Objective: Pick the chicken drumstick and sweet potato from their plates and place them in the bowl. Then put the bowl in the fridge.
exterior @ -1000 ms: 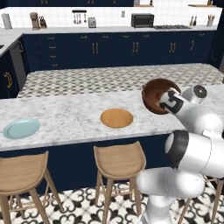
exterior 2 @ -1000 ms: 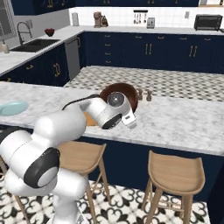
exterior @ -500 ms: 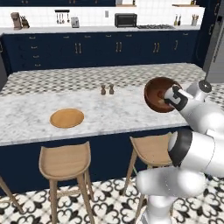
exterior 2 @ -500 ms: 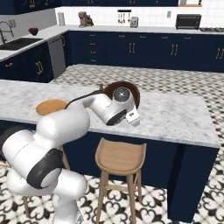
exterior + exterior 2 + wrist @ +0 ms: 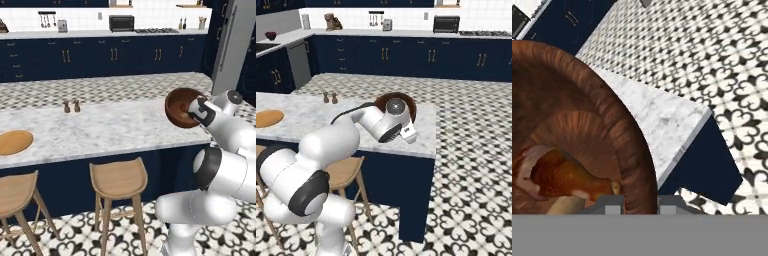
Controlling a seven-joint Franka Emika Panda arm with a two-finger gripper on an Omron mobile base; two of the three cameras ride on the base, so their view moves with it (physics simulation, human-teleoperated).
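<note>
1. Gripper (image 5: 639,201) is pinching the rim of the bowl (image 5: 577,125), one fingertip sitting inside the wall and one outside.
2. Bowl is riding tilted in the air over the right end of the marble island counter (image 5: 115,127), its opening facing the left base camera.
3. Chicken drumstick (image 5: 559,175) is lying in the bowl's bottom; a pale tan lump, likely the sweet potato (image 5: 564,205), is showing just below it.
4. Orange-brown plate (image 5: 14,141) is sitting far left on the counter.
5. Grey fridge (image 5: 232,45) is standing beyond, at right.
</note>
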